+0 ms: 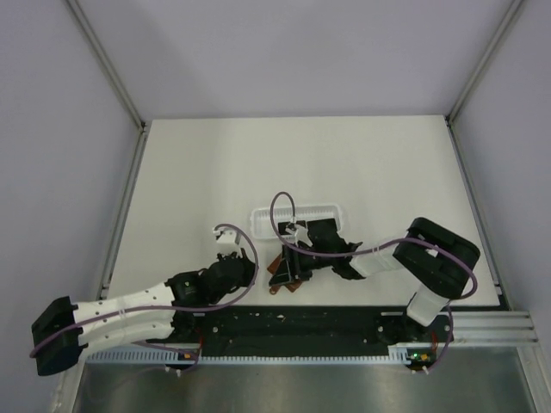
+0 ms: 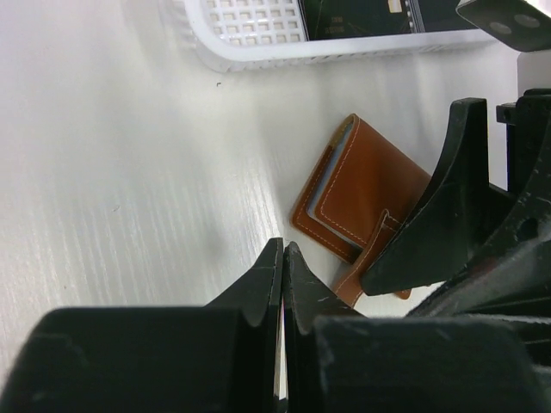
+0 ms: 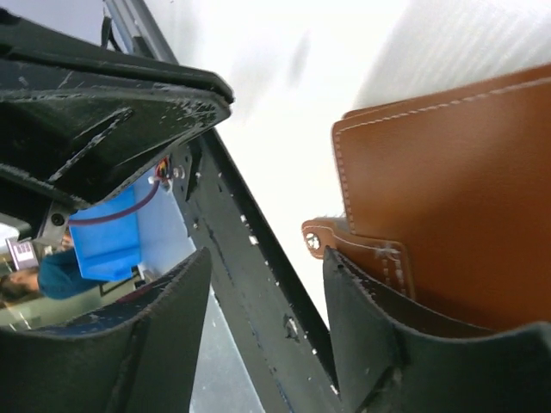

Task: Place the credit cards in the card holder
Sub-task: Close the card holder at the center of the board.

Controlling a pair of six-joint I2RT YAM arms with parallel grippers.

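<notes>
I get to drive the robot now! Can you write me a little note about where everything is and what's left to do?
The left end effector is shut and empty, near the holder.
The right end effector is open at the holder, with nothing between its fingers.
The holder lies folded on the table, in front of the basket.
The cards are dark shapes in the basket.
Done: no card visibly in the holder.
Left: open the holder and put the cards in.
</notes>
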